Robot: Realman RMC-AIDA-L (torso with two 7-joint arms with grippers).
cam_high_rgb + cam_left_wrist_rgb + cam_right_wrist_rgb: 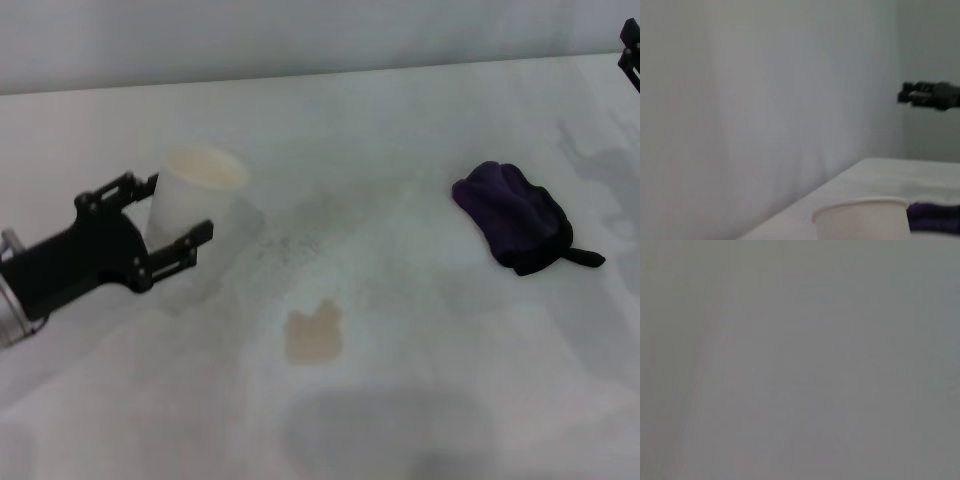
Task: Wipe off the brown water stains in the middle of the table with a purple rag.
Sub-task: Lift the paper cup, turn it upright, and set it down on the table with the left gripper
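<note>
The brown water stains (314, 333) are one pale tan blotch on the white table (400, 130), near its middle front. The purple rag (515, 215) lies bunched to the right of it, black tail pointing right, with nothing touching it; it also shows in the left wrist view (935, 217). My left gripper (182, 207) is at the left, its fingers closed around a white paper cup (195, 195), which also shows in the left wrist view (862, 220). My right gripper (630, 50) is only partly in view at the far right edge, well above and beyond the rag.
A faint grey speckled smudge (285, 245) lies between the cup and the stain. The right gripper shows in the left wrist view (927, 95), raised above the table. The right wrist view shows only plain grey.
</note>
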